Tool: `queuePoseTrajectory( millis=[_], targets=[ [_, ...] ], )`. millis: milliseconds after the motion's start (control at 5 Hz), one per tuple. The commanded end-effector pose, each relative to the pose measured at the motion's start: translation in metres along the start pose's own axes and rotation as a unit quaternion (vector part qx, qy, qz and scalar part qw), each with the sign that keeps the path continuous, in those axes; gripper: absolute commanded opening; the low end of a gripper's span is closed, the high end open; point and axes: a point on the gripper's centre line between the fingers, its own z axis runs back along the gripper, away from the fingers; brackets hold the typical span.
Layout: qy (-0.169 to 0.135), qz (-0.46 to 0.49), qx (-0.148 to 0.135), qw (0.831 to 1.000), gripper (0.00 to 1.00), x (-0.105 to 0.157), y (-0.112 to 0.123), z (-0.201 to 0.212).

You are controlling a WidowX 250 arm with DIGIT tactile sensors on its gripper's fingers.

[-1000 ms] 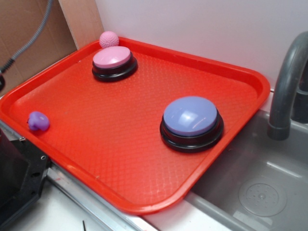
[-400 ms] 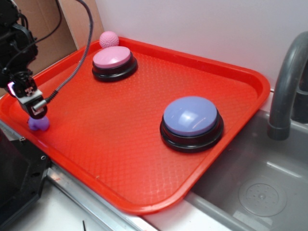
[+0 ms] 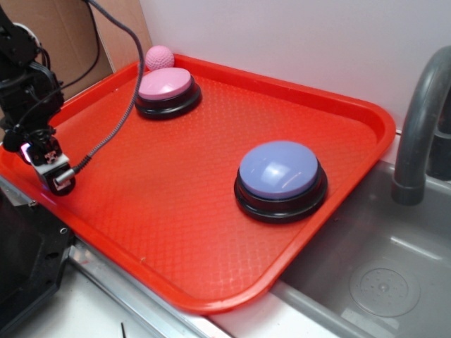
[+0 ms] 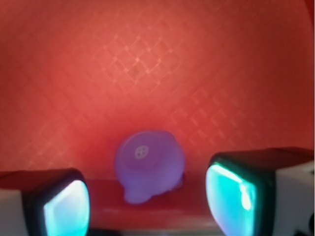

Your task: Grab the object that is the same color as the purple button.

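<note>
The purple duck toy (image 4: 149,165) is seen between the spread fingers of the gripper (image 4: 147,196), slightly ahead, against the red tray (image 4: 147,73) rim; nothing is grasped.

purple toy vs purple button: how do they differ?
Size: the purple toy is small enough to sit between the tool's fingers; the purple button is the biggest item on the tray.
Shape: the toy is lumpy and rounded; the button is a smooth dome on a black ring base.
Place: the toy sits at the tray's near-left rim, the button nearer the sink side.
Both are lavender-purple and rest on the tray.
</note>
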Motion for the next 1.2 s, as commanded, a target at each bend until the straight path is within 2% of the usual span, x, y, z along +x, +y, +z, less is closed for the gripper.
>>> queuePoseTrajectory(
  millis=[0,200,400,600,800,1000],
  targets=[
    [0.003,-0.01,0.017,1.0,0.0,0.005,0.002,-0.009],
    [-0.001,-0.02,0.019,1.0,0.0,0.008,-0.001,0.001],
    [-0.016,-0.028,0.026,0.999,0.0,0.021,-0.012,0.051],
    [-0.049,-0.031,0.039,0.998,0.0,0.043,-0.036,0.103],
    [-0.072,-0.024,0.032,0.997,0.0,0.053,-0.052,0.155],
    [-0.076,-0.03,0.033,0.996,0.0,0.06,-0.063,0.191]
  ],
)
